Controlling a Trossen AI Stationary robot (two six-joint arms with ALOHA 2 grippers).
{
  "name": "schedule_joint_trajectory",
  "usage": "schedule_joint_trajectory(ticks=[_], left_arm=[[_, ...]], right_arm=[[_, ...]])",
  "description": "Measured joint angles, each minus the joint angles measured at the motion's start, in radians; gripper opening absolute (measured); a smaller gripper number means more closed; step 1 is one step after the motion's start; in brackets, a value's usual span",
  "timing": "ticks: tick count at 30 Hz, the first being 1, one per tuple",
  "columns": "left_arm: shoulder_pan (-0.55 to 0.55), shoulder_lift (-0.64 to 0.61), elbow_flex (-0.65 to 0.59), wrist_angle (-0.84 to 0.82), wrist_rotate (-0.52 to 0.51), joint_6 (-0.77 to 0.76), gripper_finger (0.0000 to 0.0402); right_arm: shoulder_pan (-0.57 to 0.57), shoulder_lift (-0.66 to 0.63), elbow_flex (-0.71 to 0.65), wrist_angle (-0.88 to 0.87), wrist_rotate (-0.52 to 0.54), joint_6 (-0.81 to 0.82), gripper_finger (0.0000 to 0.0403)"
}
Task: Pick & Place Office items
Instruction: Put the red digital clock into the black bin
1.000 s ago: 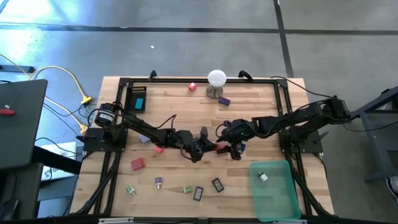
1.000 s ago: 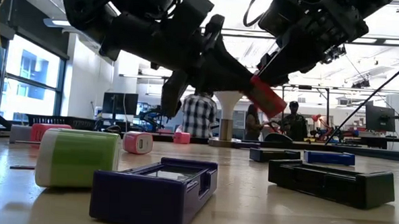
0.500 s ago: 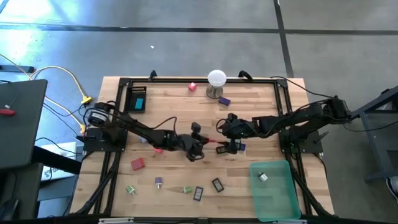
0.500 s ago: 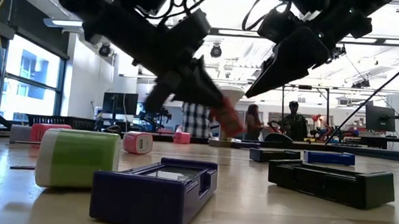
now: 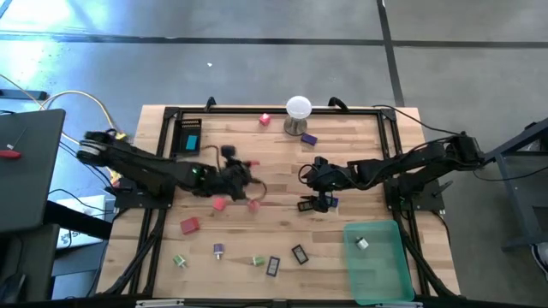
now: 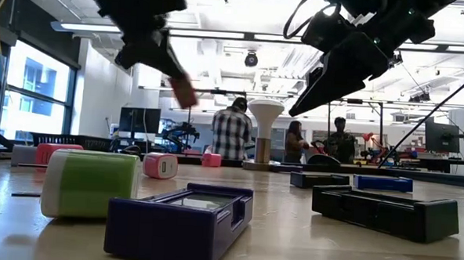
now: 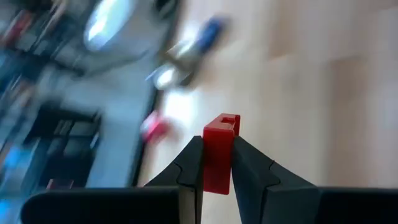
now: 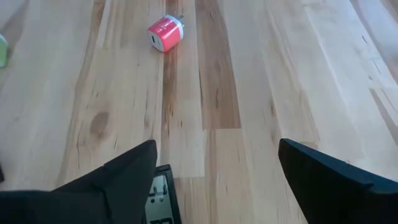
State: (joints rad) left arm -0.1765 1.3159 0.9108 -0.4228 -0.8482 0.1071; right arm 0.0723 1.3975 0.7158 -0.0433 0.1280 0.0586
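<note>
Left gripper (image 7: 217, 163) pinches a red clip (image 7: 219, 152) between its fingers, above the table (image 5: 342, 171), left of centre. Everything past the clip in the left wrist view is smeared: a pink blob and a blue streak show, shapes unclear. In the low view the left arm is a blur with the red piece (image 6: 183, 90) at its tip, raised well above the wood.

Right gripper (image 5: 313, 204) has its jaws spread wide, nothing between them, hovering near table centre. A black item (image 8: 160, 202) sits just beside its left finger (image 8: 127, 174), cut off by the frame edge. Farther ahead of it, well apart, lies a pink-red block (image 8: 165, 33). A green sliver at the frame edge is too cropped to name.

Count from the high view, near the left gripper outward: two small red-pink pieces (image 5: 219, 204) just beside it, one red block (image 5: 189, 225), two green bits (image 5: 179, 260), one purple-tipped piece (image 5: 219, 250), three black cases (image 5: 273, 266), one pink cube (image 5: 265, 119), one purple block (image 5: 309, 138). One small item (image 5: 362, 244) lies in the green bin (image 5: 381, 278), type unclear.

White ball on stand (image 5: 297, 114) sits at the far edge. The table is light wood planks with a black frame. Floor is grey concrete. In the low view, people (image 6: 230, 134) stand far behind, by monitors and windows.
</note>
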Motion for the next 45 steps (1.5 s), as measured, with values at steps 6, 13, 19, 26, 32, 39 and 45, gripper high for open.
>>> schedule_joint_trajectory(ticks=[6, 13, 19, 26, 32, 39, 45], left_arm=[[0.132, -0.116, 0.000, -0.437, -0.043, -0.304, 0.0049], [0.312, -0.079, 0.000, -0.736, -0.044, -0.395, 0.0049], [0.399, -0.068, 0.000, -0.758, -0.049, -0.295, 0.0049], [0.490, -0.068, 0.000, -0.755, -0.049, -0.175, 0.0049], [0.640, -0.068, -0.001, -0.742, 0.024, -0.164, 0.0049], [0.791, -0.068, -0.001, -0.645, 0.170, -0.220, 0.0049], [0.816, -0.068, -0.001, -0.646, 0.266, -0.140, 0.0049]], right_arm=[[0.000, 0.000, 0.000, 0.004, -0.001, -0.001, 0.0327], [0.000, 0.001, 0.000, 0.010, -0.044, -0.003, 0.0327], [0.000, 0.001, -0.018, 0.050, -0.087, -0.002, 0.0326], [0.000, 0.002, -0.096, 0.194, -0.109, 0.001, 0.0325], [0.017, 0.002, -0.131, 0.234, -0.110, 0.028, 0.0324], [0.074, 0.002, -0.134, 0.242, -0.109, 0.028, 0.0324], [0.110, 0.002, -0.134, 0.244, -0.107, 0.026, 0.0325]])
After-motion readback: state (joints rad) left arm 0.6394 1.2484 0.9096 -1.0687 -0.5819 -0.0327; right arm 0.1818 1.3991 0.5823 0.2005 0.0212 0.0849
